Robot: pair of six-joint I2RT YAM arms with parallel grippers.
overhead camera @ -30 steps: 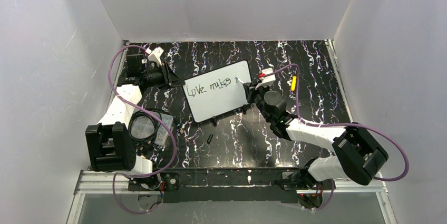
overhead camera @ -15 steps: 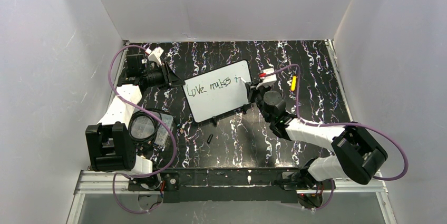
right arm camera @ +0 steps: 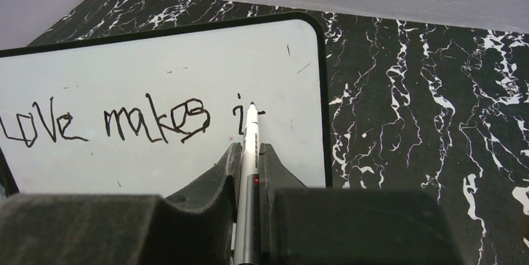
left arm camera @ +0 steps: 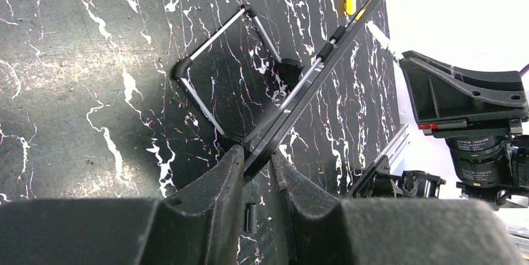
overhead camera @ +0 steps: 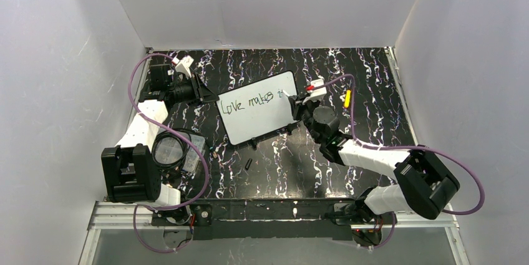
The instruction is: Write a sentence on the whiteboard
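My left gripper (left arm camera: 257, 164) is clamped on the left edge of the whiteboard (overhead camera: 262, 125), which sits between my two arms and reads "Love makes i". At the board's right end, my right gripper (right arm camera: 249, 151) pinches a pen (right arm camera: 251, 129), tip at that last letter. A small yellow object (overhead camera: 347, 98) lies right of the board.

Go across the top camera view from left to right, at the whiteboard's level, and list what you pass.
The left gripper → whiteboard → right gripper with its pen → yellow marker.
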